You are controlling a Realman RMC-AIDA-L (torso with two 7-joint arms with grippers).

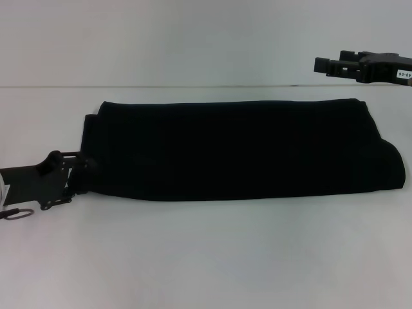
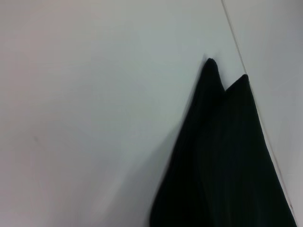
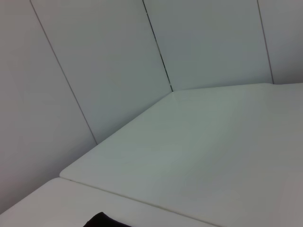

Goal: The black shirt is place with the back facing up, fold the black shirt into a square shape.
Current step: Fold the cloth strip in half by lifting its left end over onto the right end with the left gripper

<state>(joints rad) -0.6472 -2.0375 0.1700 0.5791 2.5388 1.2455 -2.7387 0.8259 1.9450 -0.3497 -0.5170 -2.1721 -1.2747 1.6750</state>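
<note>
Black shirt folded to a long band, left gripper at its end

Nearest, the left gripper (image 1: 80,168) sits low at the left end of the black shirt (image 1: 244,148), likely placed to take that end for a crosswise fold; whether its fingers are closed on cloth I cannot tell. The shirt lies flat on the white table (image 1: 212,257). Beyond its right end, the right gripper (image 1: 325,64) hangs raised and clear, open and empty.

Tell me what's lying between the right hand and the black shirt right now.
Nothing. In the head view the right hand hangs up beside the far right corner of the black shirt, and only bare white table and the wall behind show in the stretch between them.
</note>
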